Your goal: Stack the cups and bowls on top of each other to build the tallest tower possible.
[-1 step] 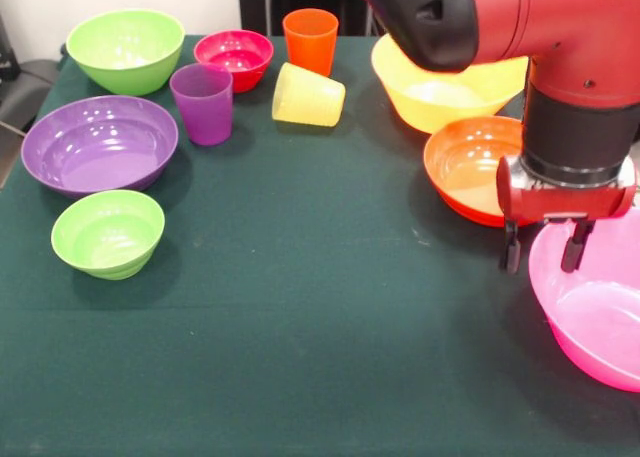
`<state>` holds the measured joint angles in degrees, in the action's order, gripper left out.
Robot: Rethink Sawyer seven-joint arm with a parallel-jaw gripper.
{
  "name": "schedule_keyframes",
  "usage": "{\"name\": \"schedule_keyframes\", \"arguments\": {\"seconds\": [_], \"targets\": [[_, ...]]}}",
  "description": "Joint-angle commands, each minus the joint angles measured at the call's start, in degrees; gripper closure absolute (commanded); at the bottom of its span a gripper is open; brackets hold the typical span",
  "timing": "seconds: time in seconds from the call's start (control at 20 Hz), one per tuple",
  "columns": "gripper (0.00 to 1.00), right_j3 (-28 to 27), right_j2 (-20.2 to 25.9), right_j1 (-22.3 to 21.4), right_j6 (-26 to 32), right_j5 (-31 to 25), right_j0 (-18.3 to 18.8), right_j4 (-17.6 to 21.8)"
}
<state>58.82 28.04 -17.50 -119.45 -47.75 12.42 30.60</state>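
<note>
My gripper [545,249] hangs open at the right, its fingers apart over the far left rim of the large pink bowl [600,322]. Just behind it sits the orange-red bowl [462,165], and beyond that the yellow-orange bowl [440,97], partly hidden by the arm. On the left lie the purple bowl [98,142] and a small green bowl [107,232]. A larger green bowl [125,47] and a small red bowl [233,57] stand at the back. The purple cup [203,102] and orange cup [310,39] stand upright. The yellow cup [308,95] lies on its side. No tower stands.
Everything rests on a dark green tablecloth [320,327]. The pink bowl reaches past the right edge of the picture. The arm's bulky red and black body [560,37] hangs over the back right corner.
</note>
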Motion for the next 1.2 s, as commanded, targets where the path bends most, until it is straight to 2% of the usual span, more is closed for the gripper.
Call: {"name": "schedule_keyframes", "arguments": {"seconds": [0.05, 0.2, 0.45, 1.1, 1.15, 1.2], "targets": [[0.00, -6.1, 0.0, 6.5, 7.0, -2.6, -1.0, 1.8], [0.00, -7.4, -0.1, 7.0, 7.3, -3.5, -1.2, 1.7], [0.00, -5.6, -1.5, 5.8, 6.1, -4.1, -1.7, 1.7], [0.00, -3.1, -1.2, 4.7, 6.2, -4.2, -1.2, 0.6], [1.00, -3.0, -1.2, 4.6, 6.3, -4.3, -1.2, 0.5], [1.00, -3.0, -1.2, 4.5, 6.2, -4.4, -1.2, 0.4]]}}
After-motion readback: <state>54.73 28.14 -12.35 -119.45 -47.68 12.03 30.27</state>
